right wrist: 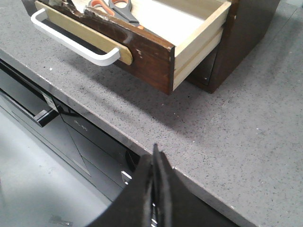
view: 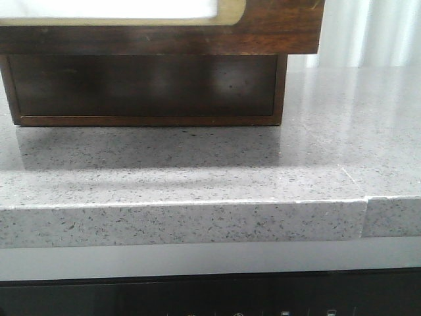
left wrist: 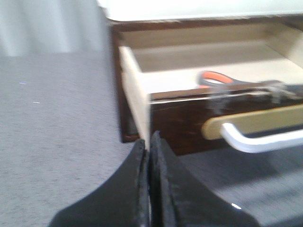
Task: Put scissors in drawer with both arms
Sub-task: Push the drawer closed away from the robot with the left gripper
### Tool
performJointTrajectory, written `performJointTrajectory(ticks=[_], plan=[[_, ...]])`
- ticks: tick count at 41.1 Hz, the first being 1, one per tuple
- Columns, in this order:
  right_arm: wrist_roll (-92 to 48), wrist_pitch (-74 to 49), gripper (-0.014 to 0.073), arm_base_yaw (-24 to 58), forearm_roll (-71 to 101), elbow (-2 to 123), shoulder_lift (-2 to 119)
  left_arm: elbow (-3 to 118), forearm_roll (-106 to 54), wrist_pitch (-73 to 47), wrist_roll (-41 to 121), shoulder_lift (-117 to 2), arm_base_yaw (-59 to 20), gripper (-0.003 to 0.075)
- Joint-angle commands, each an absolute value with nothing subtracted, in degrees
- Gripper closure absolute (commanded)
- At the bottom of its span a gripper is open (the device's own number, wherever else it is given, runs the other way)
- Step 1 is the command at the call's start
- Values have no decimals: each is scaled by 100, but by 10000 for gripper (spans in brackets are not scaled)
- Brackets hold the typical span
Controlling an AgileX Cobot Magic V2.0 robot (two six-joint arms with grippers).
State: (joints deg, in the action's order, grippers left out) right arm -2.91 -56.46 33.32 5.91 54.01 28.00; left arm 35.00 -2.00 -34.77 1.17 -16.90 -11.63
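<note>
From the front view I see only the dark brown drawer (view: 197, 29) from below, pulled out over the grey speckled surface (view: 263, 178), and the cabinet (view: 145, 89) behind it; its inside is hidden there and no arm shows. The two wrist views give me what the front one does not: the drawer stands open, with pale wooden walls and a white handle (right wrist: 71, 42) on its front. The scissors (right wrist: 116, 9) lie inside it, close behind the front board, the orange-lined loops (left wrist: 215, 78) clear in the left wrist view. The left gripper (left wrist: 147, 142) hangs just before the drawer's corner, its jaws pressed together and empty. The right gripper (right wrist: 156, 153) hovers over the edge of the surface, well apart from the drawer, jaws together too, holding nothing.
</note>
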Motion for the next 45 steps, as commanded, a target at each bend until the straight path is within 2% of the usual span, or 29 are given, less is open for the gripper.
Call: performJointTrajectory(ticks=[1, 9, 18, 22, 45], plan=[[-312, -5283, 710, 3306, 586, 5536, 2835, 2937, -200, -2317, 84, -1284, -713, 741], [-312, -5283, 710, 3306, 586, 5536, 2835, 1303, -210, -1051, 84, -350, -101, 741], [-312, -5283, 710, 3306, 586, 5536, 2835, 99, -344, -97, 84, 128, 37, 741], [-312, -5303, 710, 3306, 586, 5536, 2835, -168, -355, 274, 84, 127, 37, 741], [-312, -5342, 710, 3306, 586, 5536, 2835, -162, -355, 219, 84, 127, 37, 741]])
